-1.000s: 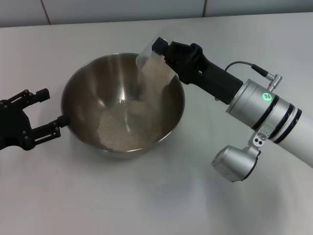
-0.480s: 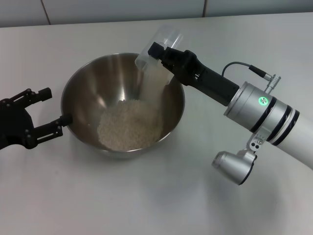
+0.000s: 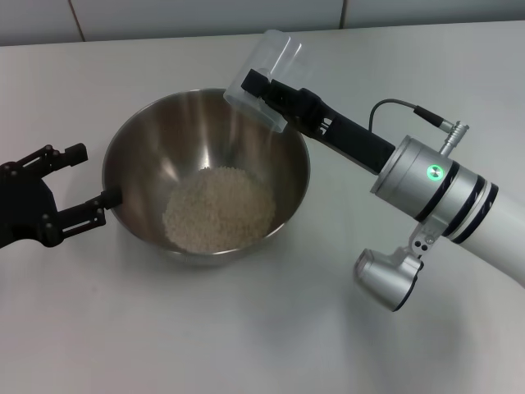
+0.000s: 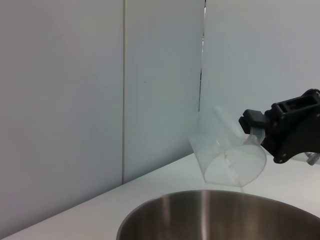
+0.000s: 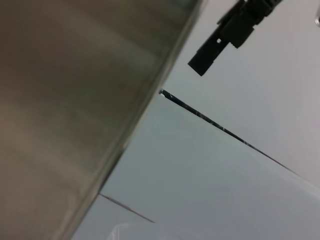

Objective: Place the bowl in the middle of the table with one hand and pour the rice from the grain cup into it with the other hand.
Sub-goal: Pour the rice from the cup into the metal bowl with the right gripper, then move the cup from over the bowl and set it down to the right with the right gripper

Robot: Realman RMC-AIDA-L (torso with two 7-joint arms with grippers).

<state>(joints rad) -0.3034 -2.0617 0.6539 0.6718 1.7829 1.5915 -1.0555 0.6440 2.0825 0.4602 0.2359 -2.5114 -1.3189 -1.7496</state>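
I have the right gripper (image 3: 264, 92) clamped on the grain cup (image 3: 267, 70), which hangs tipped mouth-down over the far rim of the bowl (image 3: 135, 135) and looks empty, the rice (image 3: 219, 208) piled in the bowl near the middle of the table (image 3: 246, 328). The left gripper (image 3: 61, 189) stands spread open, holding nothing, its near finger at the bowl's left wall. My worry is that pulling that arm away could nudge the bowl, or that lowering the cup could clip the rim.

Count of items on the table (image 3: 246, 328)

One bowl (image 3: 139, 148), one grain cup (image 3: 267, 61), one pile of rice (image 3: 220, 207), two grippers: left (image 3: 82, 185), right (image 3: 261, 92).
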